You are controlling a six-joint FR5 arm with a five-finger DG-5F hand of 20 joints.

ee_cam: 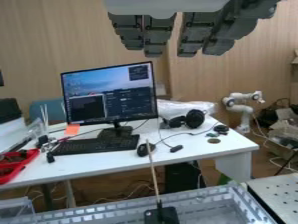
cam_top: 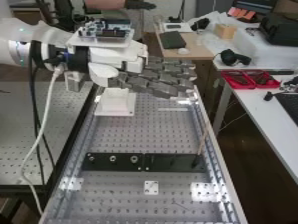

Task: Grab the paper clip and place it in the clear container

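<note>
Grey perforated metal tops the side table [cam_top: 36,130] at the high view's left, well apart from my fingers. Next comes the white block [cam_top: 115,102], standing on the bench [cam_top: 143,137] just beside and below them. Black strips [cam_top: 113,161] with small metal rings lie across the bench, nearer the high camera than my fingertips, and a small white plate [cam_top: 151,187] sits beyond the strips on that same side. My hand [cam_top: 159,80] hangs above the bench's far part, its fingers fairly straight and relaxed, with nothing pinched between them. What I take for the clear container [ee_cam: 14,206] is a see-through, straight-edged box, which I judge to be below my fingers. Well apart from them, on the high camera's side of the strips, is a thin dark sliver that I take for the paper clip [cam_top: 179,204], though I can't be sure: slight, lying flat, its bends too fine to make out. A thin wooden stick [cam_top: 201,142] rises at a slant from the strips' right end. So I judge the job at its very start: nothing grabbed, nothing placed; reaching, pinching, carrying and releasing are all left. Furthest right, red trays [cam_top: 249,79] rest on a white desk [cam_top: 256,112], well apart from my fingertips.
</note>
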